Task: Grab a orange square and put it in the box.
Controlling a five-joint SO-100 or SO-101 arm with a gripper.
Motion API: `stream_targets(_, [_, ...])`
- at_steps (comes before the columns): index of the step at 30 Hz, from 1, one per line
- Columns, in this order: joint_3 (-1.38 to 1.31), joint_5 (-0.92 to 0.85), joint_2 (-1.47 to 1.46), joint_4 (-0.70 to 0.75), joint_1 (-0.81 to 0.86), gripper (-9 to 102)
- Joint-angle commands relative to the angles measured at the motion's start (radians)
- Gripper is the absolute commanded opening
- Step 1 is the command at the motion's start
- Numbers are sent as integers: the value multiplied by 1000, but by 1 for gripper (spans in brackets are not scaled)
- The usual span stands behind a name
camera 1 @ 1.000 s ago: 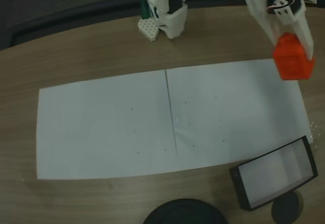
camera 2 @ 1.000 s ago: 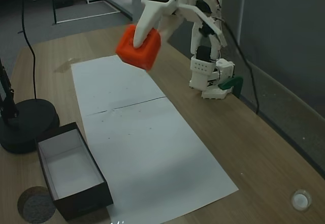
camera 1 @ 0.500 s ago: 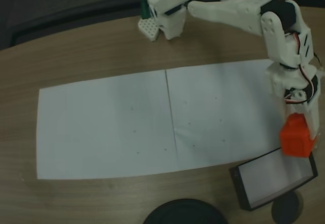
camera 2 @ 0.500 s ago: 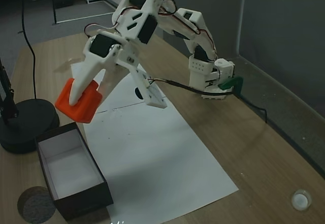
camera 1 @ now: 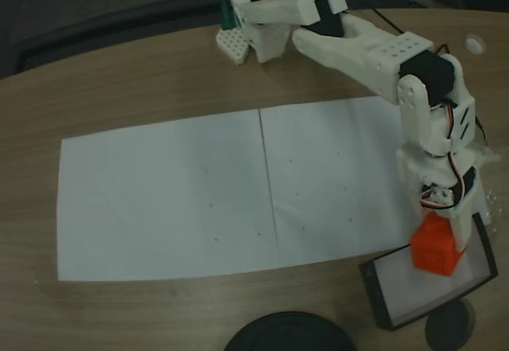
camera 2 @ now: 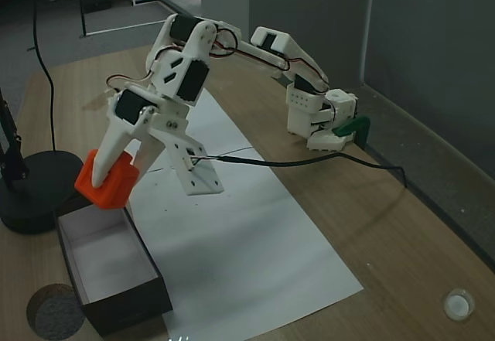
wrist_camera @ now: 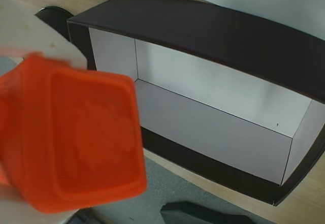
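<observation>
The gripper (camera 2: 104, 179) is clamped on the orange square (camera 2: 107, 184), holding it clear of the table at centre left of a fixed view; in the other fixed view the orange square (camera 1: 436, 247) sits at lower right, over the far end of the box (camera 1: 380, 300); in the wrist view the orange square (wrist_camera: 71, 137) occupies the lower left, with the box (wrist_camera: 213, 36) and its white interior at centre and right; white paper (camera 1: 175, 200) covers the wooden table (camera 1: 119, 80).

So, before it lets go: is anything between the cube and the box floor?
Nothing. In the wrist view the cube, held in the hand, hangs near the box, whose white floor is bare.
</observation>
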Motion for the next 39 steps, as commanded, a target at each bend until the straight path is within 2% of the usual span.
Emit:
stream_targets(1, [-75,6,51,-26,0,13])
stream_targets(6, [-77,37,54,-25,9,34])
stream_targets(8, [-77,37,55,-17,11,36])
stream_targets(15, [-95,40,72,29,15,29])
stream_targets(17, [-129,43,107,97,23,22])
stream_targets(21, [-239,144,230,262,75,0])
stream_targets(23, [-272,184,313,319,123,0])
stream_targets(25, [-253,245,420,316,209,-1])
stream_targets(29, [-100,295,683,316,342,-1])
stream_targets(33, [189,310,1015,313,439,0])
stream_targets(39, [617,308,1466,302,454,0])
